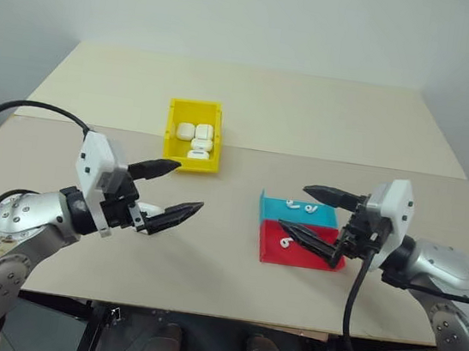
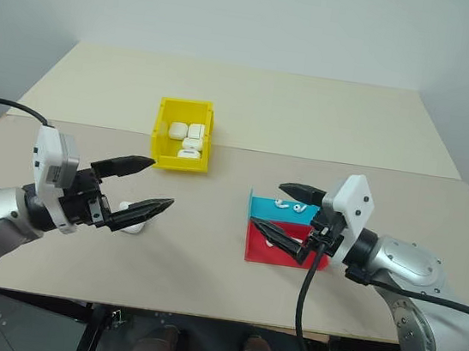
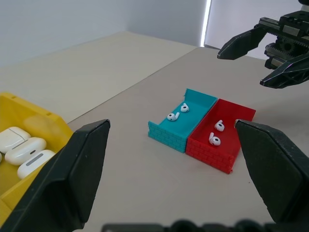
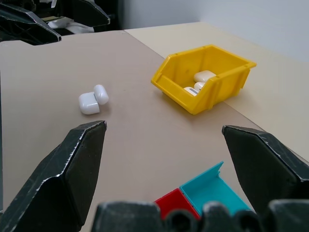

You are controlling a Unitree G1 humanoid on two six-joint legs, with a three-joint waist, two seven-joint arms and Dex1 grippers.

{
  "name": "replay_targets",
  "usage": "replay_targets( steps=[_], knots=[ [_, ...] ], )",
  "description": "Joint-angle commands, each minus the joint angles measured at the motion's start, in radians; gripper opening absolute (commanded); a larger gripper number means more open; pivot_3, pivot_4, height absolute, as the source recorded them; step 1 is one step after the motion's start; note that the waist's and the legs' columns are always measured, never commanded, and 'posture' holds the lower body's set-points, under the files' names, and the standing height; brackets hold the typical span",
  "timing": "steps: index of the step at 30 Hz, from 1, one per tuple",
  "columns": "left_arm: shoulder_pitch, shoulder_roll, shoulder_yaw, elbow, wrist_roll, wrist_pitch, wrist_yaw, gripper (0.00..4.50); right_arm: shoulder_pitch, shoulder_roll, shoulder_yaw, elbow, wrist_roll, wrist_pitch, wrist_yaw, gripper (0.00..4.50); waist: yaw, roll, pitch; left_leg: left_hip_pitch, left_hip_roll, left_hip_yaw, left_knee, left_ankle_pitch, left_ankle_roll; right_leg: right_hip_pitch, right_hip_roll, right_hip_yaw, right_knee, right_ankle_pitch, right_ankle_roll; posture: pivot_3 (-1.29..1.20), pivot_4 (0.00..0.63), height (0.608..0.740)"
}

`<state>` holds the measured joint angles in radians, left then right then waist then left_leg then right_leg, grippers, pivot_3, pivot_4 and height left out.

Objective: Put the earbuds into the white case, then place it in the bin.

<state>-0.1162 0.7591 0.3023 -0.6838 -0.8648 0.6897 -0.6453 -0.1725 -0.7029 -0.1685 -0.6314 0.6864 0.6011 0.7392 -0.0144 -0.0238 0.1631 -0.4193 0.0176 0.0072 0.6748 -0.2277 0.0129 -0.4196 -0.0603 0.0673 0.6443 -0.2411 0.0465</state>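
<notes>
Beige table (image 1: 311, 116) – seam across it, pale grey wall (image 1: 256, 14) behind

A pale beige worktop (image 1: 328, 119) carries it all: yellow bin (image 1: 193, 135) toward the middle, an open white case (image 4: 93, 99) lying nearer the left side, and blue tray (image 1: 299, 210) touching red tray (image 1: 299, 246) on the right.

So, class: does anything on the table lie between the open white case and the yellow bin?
Nothing visible does. The open white case lies on bare table, apart from the yellow bin.
</notes>
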Motion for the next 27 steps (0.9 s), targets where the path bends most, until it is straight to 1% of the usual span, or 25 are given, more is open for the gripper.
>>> replay_targets(
  steps=[1,6,10,16,18,20,21,22,23,24,25,26,27],
  knots=[
    [-0.03,0.001,0.017,0.002,-0.003,-0.029,0.003,4.5,-0.01,-0.004,-0.018,-0.025,0.008,-0.028,0.003,4.47,0.0,0.0,0.0,0.0,0.0,0.0,0.0,0.0,0.0,0.0,0.0,0.0,0.0,0.0,0.0,0.0,0.15,0.74],
    [-0.027,0.033,0.03,-0.001,-0.028,0.018,0.022,4.5,-0.008,-0.007,-0.025,-0.027,0.015,-0.026,0.006,4.47,-0.001,0.0,0.0,0.0,0.0,0.0,0.0,0.0,0.0,0.0,0.0,0.0,0.0,0.0,0.0,0.0,0.15,0.74],
    [-0.014,0.074,0.038,-0.036,-0.007,0.078,0.093,4.5,-0.005,-0.005,-0.024,-0.028,0.017,-0.023,0.004,4.47,-0.001,0.0,0.0,0.0,0.0,0.0,0.0,0.0,0.0,0.0,0.0,0.0,0.0,0.0,0.0,0.0,0.15,0.74],
    [-0.029,0.162,0.002,-0.131,0.106,0.19,0.26,4.5,-0.003,-0.008,-0.019,-0.021,0.017,-0.021,0.011,4.47,0.0,0.0,0.0,0.0,0.0,0.0,0.0,0.0,0.0,0.0,0.0,0.0,0.0,0.0,0.0,0.0,0.15,0.74],
    [-0.094,0.195,-0.01,-0.108,0.038,0.328,0.306,4.5,-0.006,-0.006,-0.013,-0.016,0.012,-0.025,0.014,4.47,0.0,0.0,0.0,0.0,0.0,0.0,0.0,0.0,0.0,0.0,0.0,0.0,0.0,0.0,0.0,0.0,0.15,0.74],
    [-0.208,0.224,-0.044,-0.052,-0.038,0.54,0.352,4.5,-0.013,-0.003,-0.006,-0.01,0.002,-0.03,0.013,4.47,0.005,-0.001,0.0,0.0,0.0,-0.001,0.0,0.0,0.0,0.0,0.0,-0.001,0.001,0.0,0.0,0.0,0.15,0.74],
    [-0.284,0.231,-0.087,-0.026,-0.039,0.656,0.377,4.5,-0.018,-0.003,-0.004,-0.005,-0.001,-0.029,0.012,4.47,0.005,-0.001,0.0,0.0,0.0,-0.001,0.001,0.0,0.0,0.001,0.0,-0.001,0.001,0.0,0.0,0.0,0.15,0.74],
    [-0.35,0.226,-0.122,-0.006,-0.037,0.742,0.398,4.5,-0.024,-0.003,-0.002,-0.003,-0.002,-0.027,0.011,4.47,0.004,-0.001,0.0,0.0,0.0,-0.001,0.001,0.0,0.0,0.001,0.0,-0.001,0.001,0.0,0.0,0.0,0.15,0.74],
    [-0.417,0.189,-0.128,0.019,-0.036,0.834,0.425,4.5,-0.028,-0.005,-0.004,-0.007,0.005,-0.019,0.007,4.47,0.002,-0.001,0.0,0.001,-0.001,-0.001,0.001,0.0,0.0,0.002,0.0,-0.001,0.001,0.0,0.001,0.0,0.15,0.74],
    [-0.463,0.159,-0.122,0.049,-0.056,0.888,0.458,4.5,-0.029,-0.006,-0.007,-0.014,0.012,-0.012,0.004,4.47,0.001,-0.001,0.0,0.001,-0.001,-0.001,0.001,0.0,0.0,0.002,0.0,-0.001,0.001,0.0,0.001,0.0,0.15,0.74],
    [-0.496,0.155,-0.124,0.091,-0.103,0.914,0.491,4.5,-0.024,-0.008,-0.01,-0.024,0.018,-0.007,0.002,4.47,0.001,-0.001,0.0,0.001,-0.001,-0.001,0.001,0.0,0.0,0.002,0.0,-0.001,0.001,0.0,0.001,0.0,0.15,0.74],
    [-0.519,0.164,-0.133,0.13,-0.156,0.925,0.519,4.5,-0.018,-0.009,-0.011,-0.033,0.021,-0.005,0.0,4.47,0.001,-0.001,0.001,0.0,-0.001,-0.002,0.001,0.0,0.0,0.001,0.0,-0.001,0.001,-0.001,0.001,0.0,0.15,0.74],
    [-0.541,0.2,-0.169,0.151,-0.199,0.925,0.528,4.5,-0.012,-0.009,-0.011,-0.04,0.021,-0.005,-0.003,4.47,-0.003,-0.001,0.001,-0.001,-0.001,-0.002,0.001,0.0,0.0,-0.001,0.0,-0.001,0.001,-0.001,0.001,0.0,0.15,0.74]
  ],
)
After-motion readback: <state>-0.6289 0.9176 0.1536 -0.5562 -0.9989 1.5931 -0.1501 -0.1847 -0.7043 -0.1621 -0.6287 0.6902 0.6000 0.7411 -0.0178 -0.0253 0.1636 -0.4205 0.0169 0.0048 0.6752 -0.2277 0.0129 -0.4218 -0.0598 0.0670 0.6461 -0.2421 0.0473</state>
